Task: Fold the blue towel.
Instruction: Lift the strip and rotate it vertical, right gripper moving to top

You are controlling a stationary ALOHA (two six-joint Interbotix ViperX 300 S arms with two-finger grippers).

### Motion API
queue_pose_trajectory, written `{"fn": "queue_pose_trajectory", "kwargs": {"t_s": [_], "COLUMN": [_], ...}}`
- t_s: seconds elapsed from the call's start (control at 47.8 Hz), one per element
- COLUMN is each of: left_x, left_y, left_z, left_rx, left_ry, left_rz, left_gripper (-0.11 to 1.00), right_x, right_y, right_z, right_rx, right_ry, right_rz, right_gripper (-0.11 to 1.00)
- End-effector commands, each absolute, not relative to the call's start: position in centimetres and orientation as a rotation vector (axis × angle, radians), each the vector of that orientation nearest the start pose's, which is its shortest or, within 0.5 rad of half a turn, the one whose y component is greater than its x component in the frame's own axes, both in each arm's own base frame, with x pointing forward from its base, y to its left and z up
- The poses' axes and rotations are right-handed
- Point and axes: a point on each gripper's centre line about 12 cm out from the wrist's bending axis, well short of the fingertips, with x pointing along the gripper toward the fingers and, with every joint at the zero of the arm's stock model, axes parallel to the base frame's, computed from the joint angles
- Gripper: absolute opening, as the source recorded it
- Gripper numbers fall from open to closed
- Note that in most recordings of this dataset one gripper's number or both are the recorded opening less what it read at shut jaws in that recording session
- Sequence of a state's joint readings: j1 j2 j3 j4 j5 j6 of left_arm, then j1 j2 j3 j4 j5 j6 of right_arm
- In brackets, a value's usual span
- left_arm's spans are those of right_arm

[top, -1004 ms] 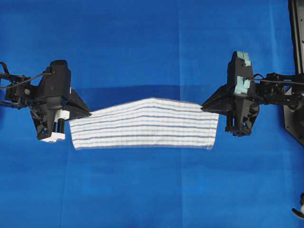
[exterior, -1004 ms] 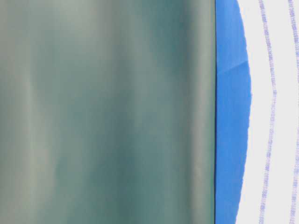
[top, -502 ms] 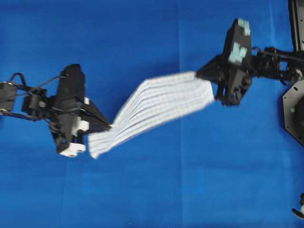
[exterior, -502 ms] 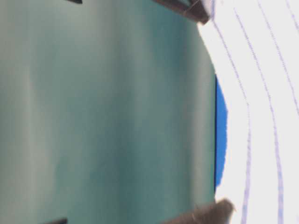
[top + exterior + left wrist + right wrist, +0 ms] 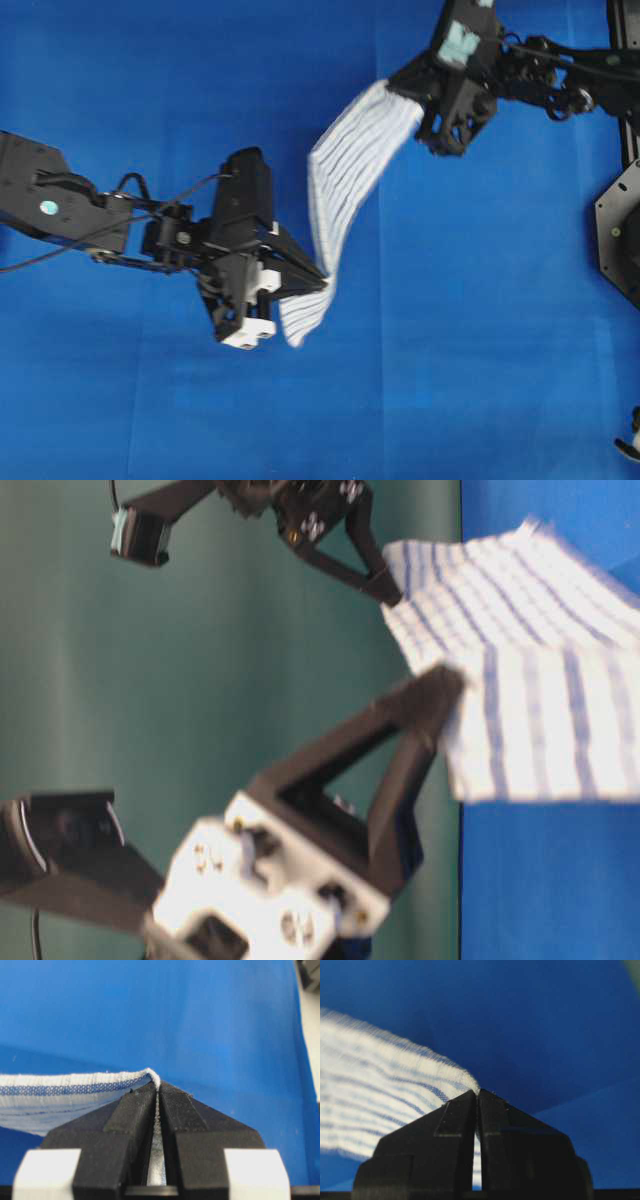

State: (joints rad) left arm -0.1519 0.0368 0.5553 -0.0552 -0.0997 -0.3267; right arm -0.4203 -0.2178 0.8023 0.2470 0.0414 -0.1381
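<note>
Above plain blue surface point(image 5: 480, 330), my left tool point(image 5: 322, 285) and right tool point(image 5: 395, 82) each pinch one end of the woven, striped blue towel point(image 5: 340, 180), slung between them.

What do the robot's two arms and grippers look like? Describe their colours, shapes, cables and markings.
Both arms are black and angular, with thin black cables looping along them. The left gripper has wedge-shaped black fingers and white blocks at its base; its arm bears a small teal round mark. The right gripper has matching black fingers and pale teal patches on its top.
</note>
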Motion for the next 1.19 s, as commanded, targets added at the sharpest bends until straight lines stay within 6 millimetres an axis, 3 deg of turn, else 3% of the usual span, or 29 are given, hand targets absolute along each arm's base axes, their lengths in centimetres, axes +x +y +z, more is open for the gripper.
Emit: {"fn": "queue_pose_trajectory", "kwargs": {"t_s": [0.0, 0.251, 0.669, 0.962, 1.172], "left_x": [43.3, 46.2, 50.4, 50.2, 48.4], "left_y": [-6.7, -7.0, -7.5, -8.1, -8.8], "left_z": [22.0, 22.7, 22.7, 21.9, 20.4], "left_rx": [-0.340, -0.346, -0.351, -0.350, -0.347], "left_ry": [0.440, 0.362, 0.318, 0.294, 0.300], "left_rz": [-0.065, -0.076, -0.081, -0.095, -0.112], "left_gripper": [0.02, 0.02, 0.02, 0.02, 0.02], "right_x": [31.6, 31.0, 30.7, 31.4, 32.9], "right_y": [-15.2, -17.2, -17.2, -17.6, -18.0], "right_z": [21.4, 21.9, 22.8, 22.6, 22.0], "right_rx": [0.217, 0.205, 0.171, 0.127, 0.127], "right_ry": [0.542, 0.534, 0.547, 0.594, 0.634], "right_rz": [-0.457, -0.504, -0.496, -0.478, -0.460], "right_gripper": [0.01, 0.01, 0.01, 0.01, 0.01]}}
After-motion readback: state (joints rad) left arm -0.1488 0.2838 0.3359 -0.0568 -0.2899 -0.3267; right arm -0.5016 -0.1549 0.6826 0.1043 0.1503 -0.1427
